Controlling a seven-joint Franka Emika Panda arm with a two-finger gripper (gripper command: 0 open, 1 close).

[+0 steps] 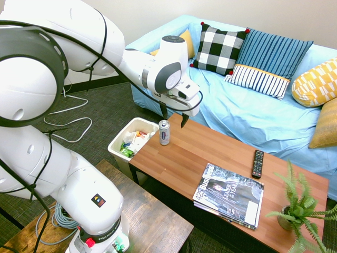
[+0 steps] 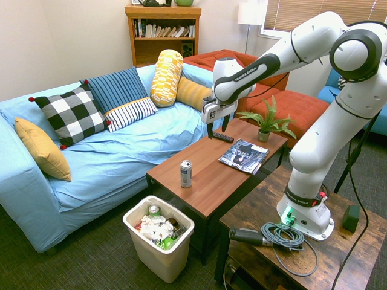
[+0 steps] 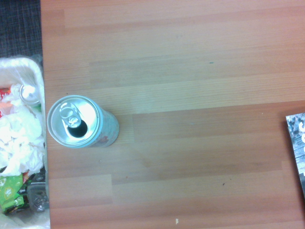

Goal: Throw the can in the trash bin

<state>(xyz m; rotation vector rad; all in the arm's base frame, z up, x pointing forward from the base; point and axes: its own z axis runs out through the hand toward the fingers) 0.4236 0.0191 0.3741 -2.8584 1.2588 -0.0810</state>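
— Where is the can right now?

— The can stands upright on the wooden table, near the end beside the bin. My wrist view looks down on its lid, and the mouth hole is open

— And your gripper?

— My gripper hangs above the table with its two fingers spread wide apart and pointing down, and I have hold of nothing. It is apart from the can

— What is in the bin?

— Crumpled white paper, a green packet and another can. The bin sits on the floor, and its rim is lower than the tabletop

— Anything else on the table?

— A remote, a stack of magazines and a potted fern, all toward the other end from the can
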